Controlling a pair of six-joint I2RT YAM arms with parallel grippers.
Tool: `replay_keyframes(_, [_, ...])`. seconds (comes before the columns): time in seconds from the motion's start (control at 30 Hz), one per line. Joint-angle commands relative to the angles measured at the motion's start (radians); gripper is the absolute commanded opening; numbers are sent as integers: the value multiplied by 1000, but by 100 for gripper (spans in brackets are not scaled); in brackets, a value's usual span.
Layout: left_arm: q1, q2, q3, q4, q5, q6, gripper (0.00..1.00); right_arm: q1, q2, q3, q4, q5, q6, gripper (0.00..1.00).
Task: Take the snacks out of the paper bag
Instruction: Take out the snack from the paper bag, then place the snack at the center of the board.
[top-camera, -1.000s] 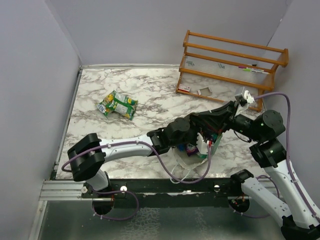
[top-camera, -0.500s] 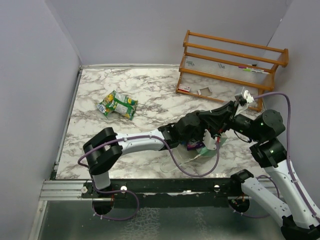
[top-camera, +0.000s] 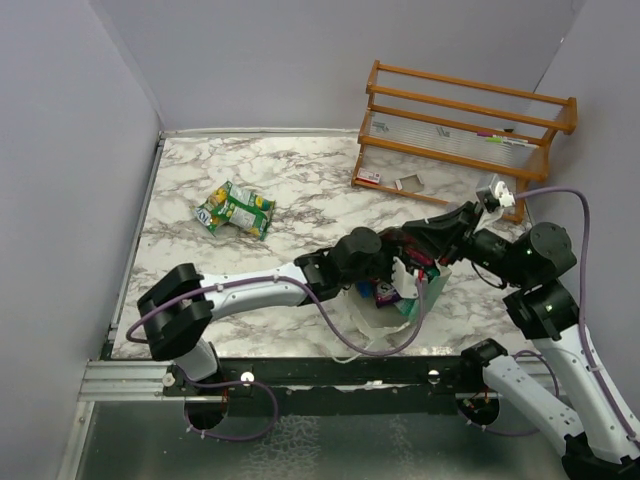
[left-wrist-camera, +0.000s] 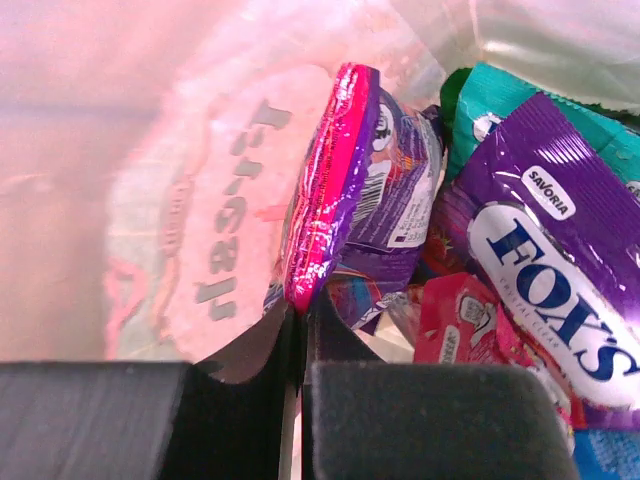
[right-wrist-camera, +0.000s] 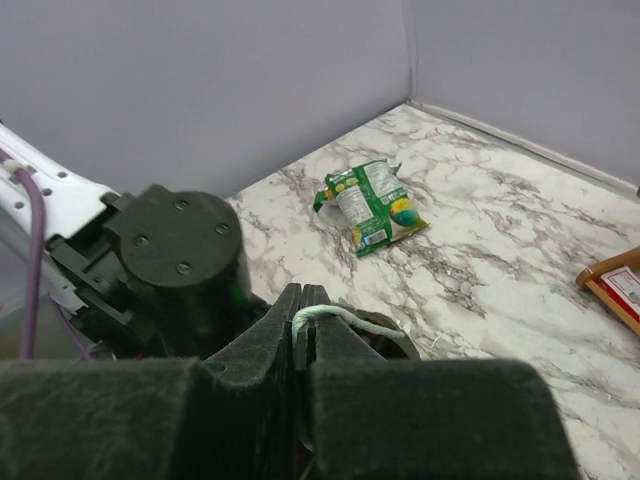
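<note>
The paper bag (top-camera: 372, 312) stands near the table's front edge, and my left gripper (left-wrist-camera: 300, 312) reaches inside it. That gripper is shut on the lower edge of a pink-and-purple snack packet (left-wrist-camera: 345, 170), which stands on edge against the bag's white inner wall (left-wrist-camera: 150, 200). Beside it in the bag lie a purple packet (left-wrist-camera: 560, 250), a red one (left-wrist-camera: 460, 320) and a teal one (left-wrist-camera: 490, 100). My right gripper (right-wrist-camera: 303, 297) is shut on the bag's pale cord handle (right-wrist-camera: 345, 318) above the bag's mouth. A green snack packet (top-camera: 235, 209) lies on the table to the far left.
A wooden slatted rack (top-camera: 460, 125) stands at the back right with small cards at its foot. Grey walls close in the marble table (top-camera: 300, 180) on the left and behind. My left arm's wrist (right-wrist-camera: 175, 260) sits close to the right gripper.
My left gripper has closed on the pink-and-purple packet inside the bag. The left arm shifted only slightly within the bag and the bag stayed near the table's front edge. The right gripper kept its hold.
</note>
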Motion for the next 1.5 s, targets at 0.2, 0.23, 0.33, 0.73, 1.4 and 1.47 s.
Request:
replay_keyframes(0.2, [3, -294, -84, 20, 67, -213, 0, 5, -24, 39, -36, 244, 6, 2])
replay_keyframes(0.23, [1, -312, -83, 8, 74, -228, 0, 5, -22, 36, -37, 266, 12, 2])
replay_keyframes(0.33, [-5, -384, -86, -12, 75, -288, 0, 5, -24, 29, -44, 327, 29, 2])
replay_keyframes(0.73, [-2, -523, 120, -219, -188, -561, 0, 5, 17, 3, 5, 467, 65, 2])
replay_keyframes(1.4, [161, -622, 232, -329, -774, -757, 0, 5, -34, 21, -87, 510, 42, 2])
replay_keyframes(1.47, [230, -606, 239, -363, -748, -806, 0, 5, -40, 34, -107, 531, 29, 2])
